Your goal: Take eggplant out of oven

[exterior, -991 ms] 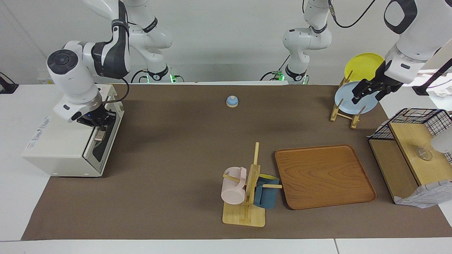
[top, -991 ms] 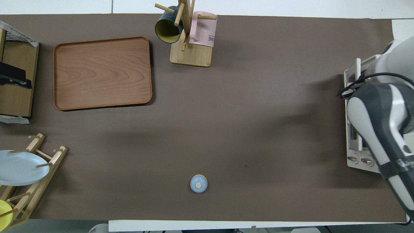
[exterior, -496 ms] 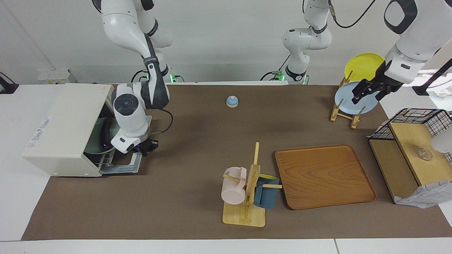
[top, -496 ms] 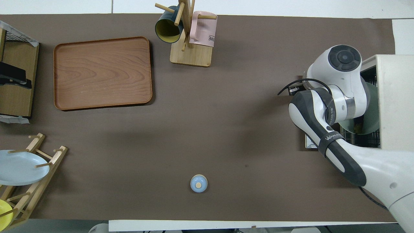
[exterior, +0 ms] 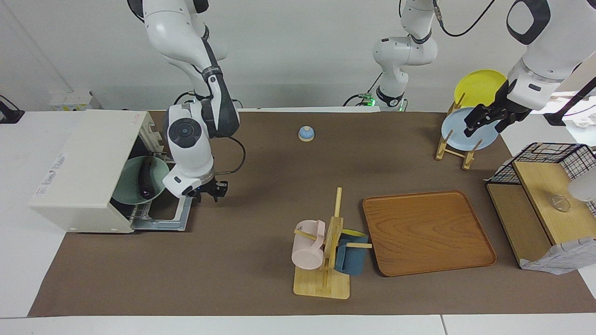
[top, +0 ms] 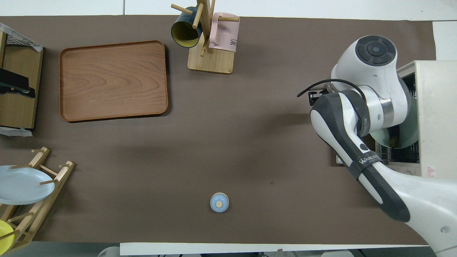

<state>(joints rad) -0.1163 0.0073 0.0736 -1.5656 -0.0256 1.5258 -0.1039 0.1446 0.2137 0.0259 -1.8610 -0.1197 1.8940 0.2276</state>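
The cream-white oven (exterior: 79,158) stands at the right arm's end of the table, its door (exterior: 160,222) folded down flat. Inside, the dark purple eggplant (exterior: 146,179) lies on a pale green plate (exterior: 125,188) on the wire rack. My right gripper (exterior: 208,190) hangs open and empty just off the door's outer edge, low over the mat. In the overhead view the right arm covers most of the oven (top: 437,107) opening, and only part of the plate and the eggplant's end show there. My left gripper (exterior: 479,122) waits, open, high up by the wire-and-wood shelf.
A wooden plate rack (exterior: 454,149) holds a blue plate (exterior: 465,139) and a yellow plate (exterior: 479,86). A wooden tray (exterior: 426,232), a mug tree (exterior: 326,260) with two mugs, a small blue bell (exterior: 306,134) and a wire-and-wood shelf (exterior: 545,200) stand on the brown mat.
The oven door went from shut to folded down. My right gripper, first at the door's handle, has let go and moved off the door toward the table's middle. The left arm has not moved.
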